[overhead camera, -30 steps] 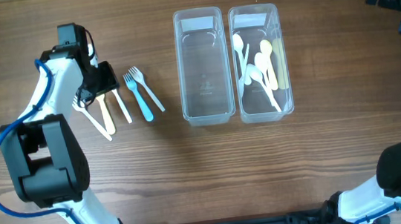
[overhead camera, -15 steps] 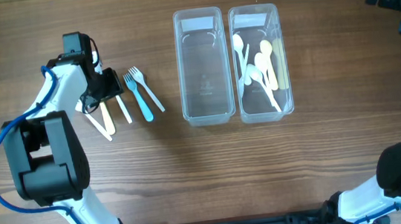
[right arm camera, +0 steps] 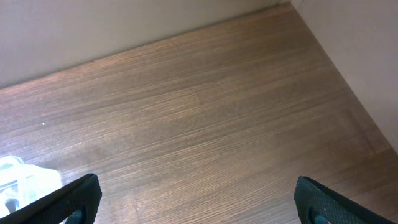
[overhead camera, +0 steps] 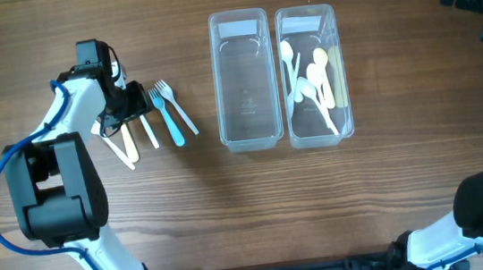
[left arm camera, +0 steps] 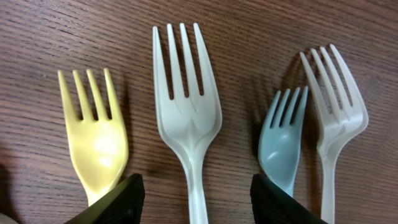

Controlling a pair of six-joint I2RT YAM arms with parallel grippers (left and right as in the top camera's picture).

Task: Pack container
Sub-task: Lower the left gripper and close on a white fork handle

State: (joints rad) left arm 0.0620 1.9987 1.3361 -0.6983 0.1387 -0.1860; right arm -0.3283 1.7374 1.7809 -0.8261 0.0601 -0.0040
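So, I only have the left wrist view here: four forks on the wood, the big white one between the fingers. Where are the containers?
Observer: In the overhead view, two clear containers stand side by side to the right of the forks. The left container is empty.
Reviewer: And the other one?
Observer: The right container holds white and pale yellow spoons.
Reviewer: Any cutlery outside my picture?
Observer: Yes, one more white utensil lies slanted beside the yellow fork; its head is hidden under the arm.
Reviewer: Where is the other arm?
Observer: The right end effector is open over bare table, near the far right corner.
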